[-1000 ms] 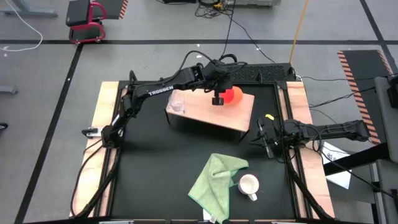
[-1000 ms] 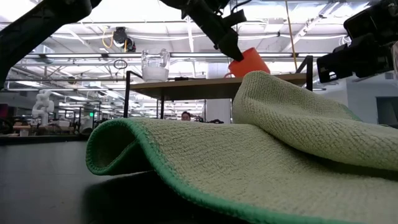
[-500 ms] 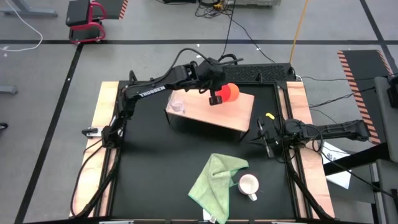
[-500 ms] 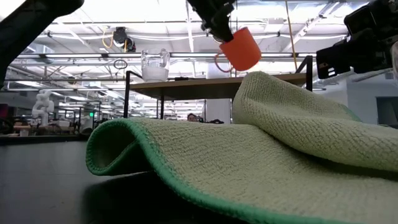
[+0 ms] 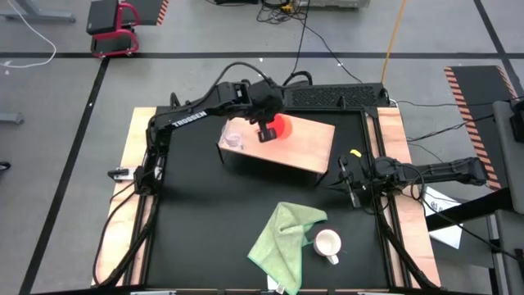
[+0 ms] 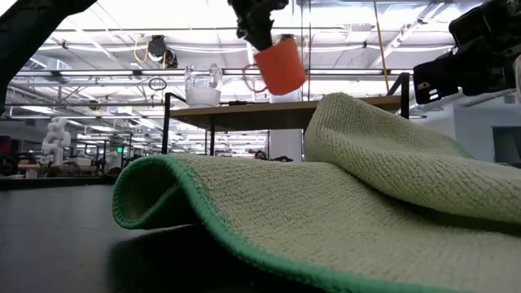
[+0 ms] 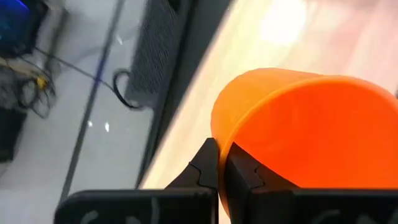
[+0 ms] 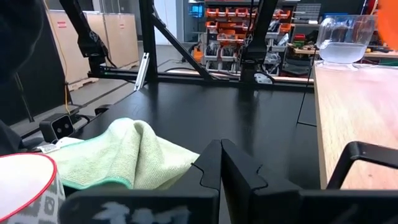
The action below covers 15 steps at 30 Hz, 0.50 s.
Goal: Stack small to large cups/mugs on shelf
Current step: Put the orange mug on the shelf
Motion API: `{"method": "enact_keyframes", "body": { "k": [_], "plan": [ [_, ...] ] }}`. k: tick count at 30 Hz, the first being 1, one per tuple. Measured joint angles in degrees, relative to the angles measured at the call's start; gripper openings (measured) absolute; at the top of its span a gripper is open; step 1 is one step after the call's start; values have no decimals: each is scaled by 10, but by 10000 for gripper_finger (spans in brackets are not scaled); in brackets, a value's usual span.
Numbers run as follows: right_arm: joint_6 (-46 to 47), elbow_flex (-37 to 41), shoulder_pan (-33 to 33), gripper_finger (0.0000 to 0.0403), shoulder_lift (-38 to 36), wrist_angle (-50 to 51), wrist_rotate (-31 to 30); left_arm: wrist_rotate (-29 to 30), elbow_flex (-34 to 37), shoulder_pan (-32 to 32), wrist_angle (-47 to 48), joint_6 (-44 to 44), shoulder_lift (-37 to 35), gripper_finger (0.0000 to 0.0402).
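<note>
Clearly tilted, bright orange mug (image 6: 279, 67) hangs from left hand (image 5: 267, 133).

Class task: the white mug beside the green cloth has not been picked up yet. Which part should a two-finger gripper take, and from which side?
Probably the rim, from straight above. The white mug stands upright, mouth open upward, so one finger can go inside and one outside the wall. Choose the rim section away from the green cloth, which touches its left side, and away from the handle pointing toward the table's front edge.
</note>
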<state>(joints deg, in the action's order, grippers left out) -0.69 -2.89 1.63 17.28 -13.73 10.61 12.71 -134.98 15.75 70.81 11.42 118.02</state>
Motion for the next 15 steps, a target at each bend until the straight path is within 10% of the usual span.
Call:
{"method": "enact_keyframes", "body": {
  "k": [15],
  "plan": [
    [0, 0, 0, 0, 0, -21, 0, -33, 0, -6, 92, -2, 0, 4]
  ]
}}
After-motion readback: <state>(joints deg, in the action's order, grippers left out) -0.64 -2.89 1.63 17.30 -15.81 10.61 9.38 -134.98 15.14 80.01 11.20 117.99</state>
